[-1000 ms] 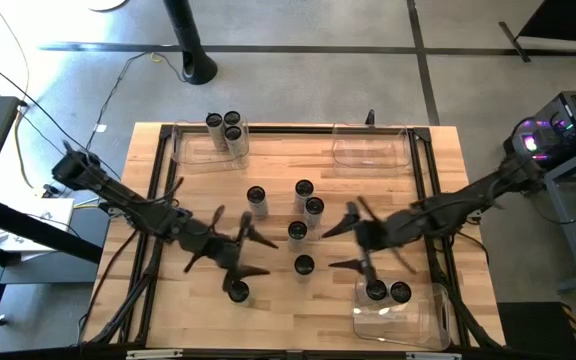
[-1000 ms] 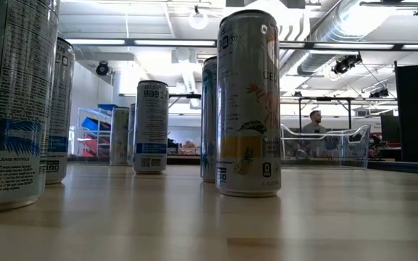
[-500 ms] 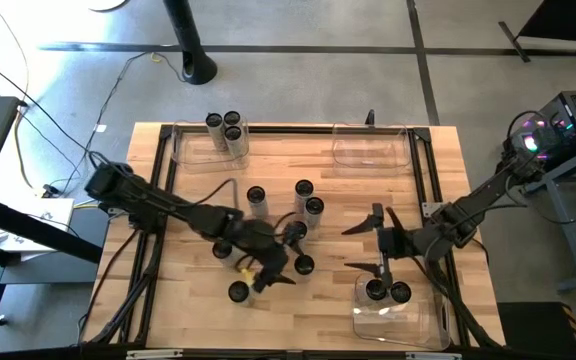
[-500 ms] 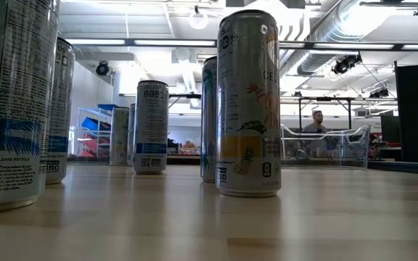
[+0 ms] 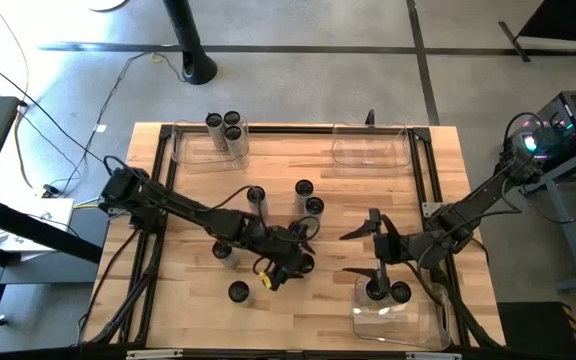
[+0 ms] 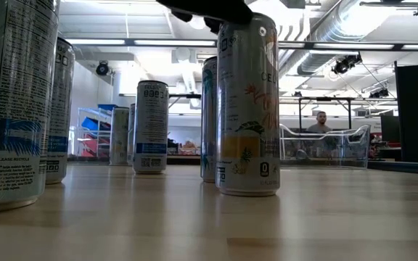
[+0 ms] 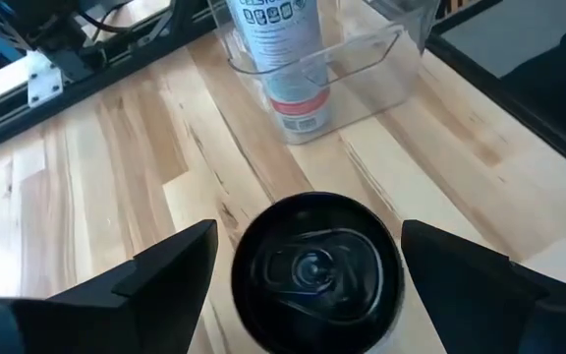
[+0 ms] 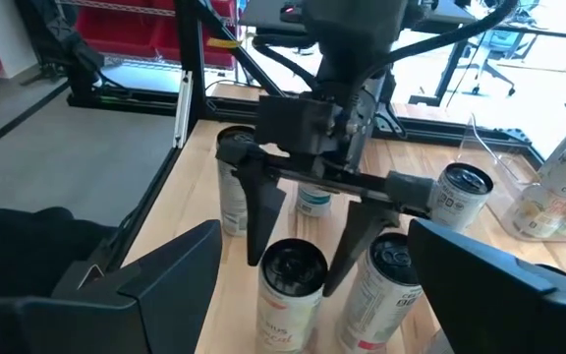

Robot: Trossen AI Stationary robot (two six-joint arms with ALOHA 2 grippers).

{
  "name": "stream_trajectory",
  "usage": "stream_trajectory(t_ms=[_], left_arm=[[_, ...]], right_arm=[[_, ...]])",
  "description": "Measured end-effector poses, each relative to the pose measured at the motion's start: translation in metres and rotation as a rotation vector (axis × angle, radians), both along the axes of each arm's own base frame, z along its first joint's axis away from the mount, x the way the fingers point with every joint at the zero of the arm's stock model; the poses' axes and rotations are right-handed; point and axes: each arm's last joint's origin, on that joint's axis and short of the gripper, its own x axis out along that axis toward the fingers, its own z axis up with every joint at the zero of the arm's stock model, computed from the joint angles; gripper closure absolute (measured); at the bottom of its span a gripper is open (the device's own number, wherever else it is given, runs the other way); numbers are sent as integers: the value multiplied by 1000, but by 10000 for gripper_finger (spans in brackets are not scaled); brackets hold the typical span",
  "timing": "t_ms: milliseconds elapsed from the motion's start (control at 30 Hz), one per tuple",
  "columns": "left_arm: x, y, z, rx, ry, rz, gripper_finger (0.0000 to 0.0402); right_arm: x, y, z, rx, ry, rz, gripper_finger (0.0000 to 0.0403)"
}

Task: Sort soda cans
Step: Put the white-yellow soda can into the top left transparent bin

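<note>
The left tool (image 5: 290, 262) hangs over the middle of the wooden worktop (image 5: 198, 290), its fingers spread wide on either side of one soda can (image 7: 314, 270) that stands upright between them; the pads look just clear of the can's sides, though whether they touch cannot be told. From level with the worktop, the same can (image 6: 248, 105) is the nearest one in the centre, with the dark tool body just above its top. Close around it stand more cans: one toward the left arm's side (image 5: 223, 249), one nearer the front edge (image 5: 238, 291), and three a little farther back (image 5: 256, 194) (image 5: 303, 188) (image 5: 313, 206). Three cans (image 5: 226, 128) cluster in the clear bin (image 5: 193, 155) at the far left corner, while a second clear bin (image 5: 368, 152) sits at the far right. The right tool (image 5: 364, 252) hovers with its fingers wide apart, holding nothing, just beside the near-right bin (image 5: 423, 322), which holds two cans (image 5: 386, 291). A person (image 6: 321, 125) shows in the room beyond the worktop.
</note>
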Motion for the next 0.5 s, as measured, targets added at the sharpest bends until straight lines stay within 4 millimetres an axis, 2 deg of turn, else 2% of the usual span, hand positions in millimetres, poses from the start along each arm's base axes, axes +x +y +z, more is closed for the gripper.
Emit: stream_trajectory(t_ms=[500], left_arm=[[2, 1, 3, -34, -29, 75, 84]], right_arm=[[0, 0, 0, 2, 0, 0, 82]])
